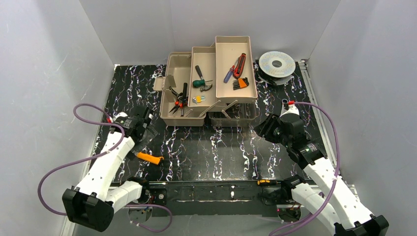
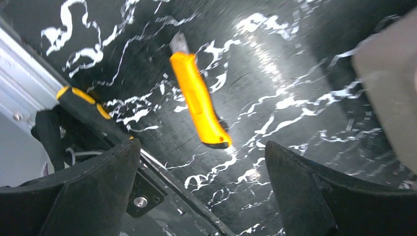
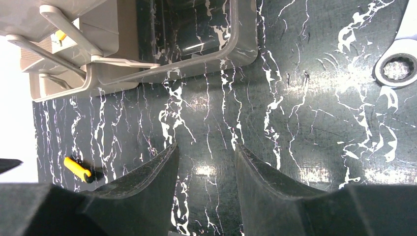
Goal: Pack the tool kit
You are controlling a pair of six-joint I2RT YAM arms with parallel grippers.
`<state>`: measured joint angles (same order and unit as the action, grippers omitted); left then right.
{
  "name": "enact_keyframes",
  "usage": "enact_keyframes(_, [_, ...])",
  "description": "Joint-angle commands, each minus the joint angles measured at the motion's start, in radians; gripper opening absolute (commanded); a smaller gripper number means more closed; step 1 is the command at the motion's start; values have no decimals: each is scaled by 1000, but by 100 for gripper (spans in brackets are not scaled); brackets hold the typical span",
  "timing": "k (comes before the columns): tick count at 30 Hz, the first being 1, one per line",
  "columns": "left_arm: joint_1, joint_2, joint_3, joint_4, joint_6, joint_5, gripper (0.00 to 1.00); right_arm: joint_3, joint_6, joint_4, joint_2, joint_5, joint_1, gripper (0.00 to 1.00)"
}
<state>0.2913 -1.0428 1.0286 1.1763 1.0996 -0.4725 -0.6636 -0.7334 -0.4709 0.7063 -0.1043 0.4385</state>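
Observation:
The taupe toolbox (image 1: 173, 66) stands open at the back middle, its beige trays (image 1: 233, 49) folded out. They hold red-handled pliers (image 1: 179, 101), a green screwdriver (image 1: 199, 78) and a red knife (image 1: 239, 66). Its smoky lid (image 1: 233, 117) hangs at the front. An orange utility knife (image 1: 150, 158) lies on the mat at the near left. My left gripper (image 1: 147, 132) is open and empty just behind it; in the left wrist view the knife (image 2: 199, 101) lies just ahead of the gripper (image 2: 200, 152). My right gripper (image 1: 259, 130) is half open and empty over bare mat (image 3: 206, 146), in front of the toolbox (image 3: 236, 54).
A round silver wire spool (image 1: 277, 64) sits at the back right. A silver ring wrench (image 3: 398, 69) lies on the mat to the right. A black-and-yellow handled tool (image 1: 268, 182) lies at the near edge and also shows in the left wrist view (image 2: 86, 105). Grey walls surround the table.

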Motion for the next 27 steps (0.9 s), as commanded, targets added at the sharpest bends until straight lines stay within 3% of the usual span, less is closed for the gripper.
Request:
enact_keyframes(1, [-3, 38, -125, 16, 189, 44, 98, -5, 11, 28, -21, 6, -3, 53])
enact_keyframes(9, [-2, -24, -328, -208, 306, 135, 92, -5, 11, 14, -40, -3, -3, 53])
enact_keyframes(18, [-3, -146, -409, -341, 365, 164, 78, -10, 23, -5, -51, -8, -3, 53])
enact_keyframes(24, [-1, -189, -458, -382, 408, 177, 68, -11, 24, -13, -54, -14, -3, 53])
enact_keyframes(27, [-2, -194, -459, -380, 416, 180, 55, -7, 24, -14, -55, -16, -3, 53])
